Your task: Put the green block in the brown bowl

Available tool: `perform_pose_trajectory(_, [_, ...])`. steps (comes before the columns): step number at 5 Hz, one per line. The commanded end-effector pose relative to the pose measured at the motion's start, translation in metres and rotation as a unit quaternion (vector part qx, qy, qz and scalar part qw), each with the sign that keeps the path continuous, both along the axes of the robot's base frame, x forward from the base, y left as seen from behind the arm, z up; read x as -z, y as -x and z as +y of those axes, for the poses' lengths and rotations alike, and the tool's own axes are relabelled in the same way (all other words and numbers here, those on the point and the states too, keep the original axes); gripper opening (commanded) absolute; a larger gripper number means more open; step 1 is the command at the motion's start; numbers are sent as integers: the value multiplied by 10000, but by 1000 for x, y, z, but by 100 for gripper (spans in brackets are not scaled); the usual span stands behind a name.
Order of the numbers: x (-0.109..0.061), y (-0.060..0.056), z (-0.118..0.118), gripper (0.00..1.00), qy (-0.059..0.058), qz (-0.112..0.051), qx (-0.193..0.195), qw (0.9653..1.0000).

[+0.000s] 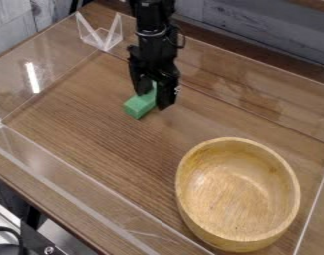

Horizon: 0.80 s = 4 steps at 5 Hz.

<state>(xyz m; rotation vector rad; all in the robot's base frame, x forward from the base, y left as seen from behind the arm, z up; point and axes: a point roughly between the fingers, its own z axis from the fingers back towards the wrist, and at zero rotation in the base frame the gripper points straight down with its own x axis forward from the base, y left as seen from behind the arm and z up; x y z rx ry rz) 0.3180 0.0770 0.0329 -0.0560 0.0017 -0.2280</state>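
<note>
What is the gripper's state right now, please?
Gripper: open, pointing down with its fingers on either side of the green block on the table; not gripping it yet.

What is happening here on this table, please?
A single robot arm has its gripper pointing down at the green block on the wooden table. The jaws are open around the block, which lies on the table, not lifted. The brown bowl sits empty nearer the camera, to the right, apart from the block.

A slim black arm [153, 25] ends in a boxy black wrist with two stubby black fingers [164, 95].
</note>
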Motion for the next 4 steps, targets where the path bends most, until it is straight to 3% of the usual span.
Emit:
perform_pose_trajectory(1, [7, -2, 10, 100, -12, -29, -64, 10000])
perform_pose_trajectory(2, [7, -3, 12, 100, 2, 9, -81, 10000])
perform_pose_trajectory(3, [7, -2, 9, 0, 37, 59, -92, 9999])
perform_pose_trajectory(4, [2, -3, 5, 0, 69, 112, -115, 9998])
